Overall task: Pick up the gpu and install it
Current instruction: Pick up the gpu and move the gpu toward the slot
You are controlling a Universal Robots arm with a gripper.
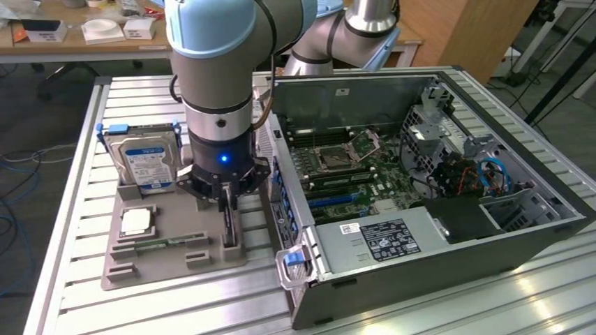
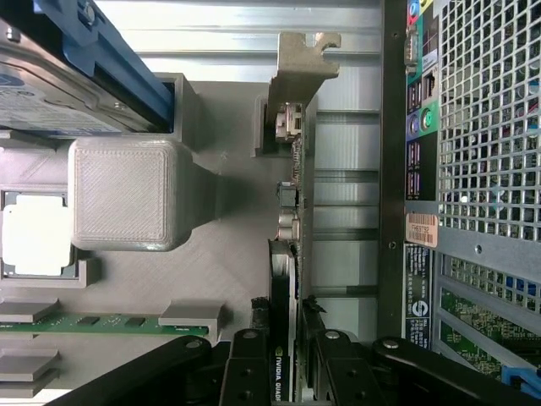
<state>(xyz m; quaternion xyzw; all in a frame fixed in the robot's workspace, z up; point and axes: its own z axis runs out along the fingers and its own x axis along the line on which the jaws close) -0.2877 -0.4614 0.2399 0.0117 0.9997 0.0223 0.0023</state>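
The black two-fingered pincer of the grey and pale-blue arm was straight down over the grey printed parts tray on the slatted aluminium desk; its fingers were clenched on either face of the gpu, a thin green circuit card with a black cooler and a silver end bracket; the card stood on its long edge in a slot of the tray and, judging by how low it sat, had not yet been lifted out; it lay directly under the pincer, not off to one side; its long axis ran along the tray, roughly parallel to the perforated rear wall of the open black computer case, which lay just beside it to the exterior view's right; the grip fell on the cooler end of the card, while the bracket end reached away towards the part of the tray where the silver hard drive with the blue label stood upright; the case lay on its side with its green motherboard facing up, well clear of the card
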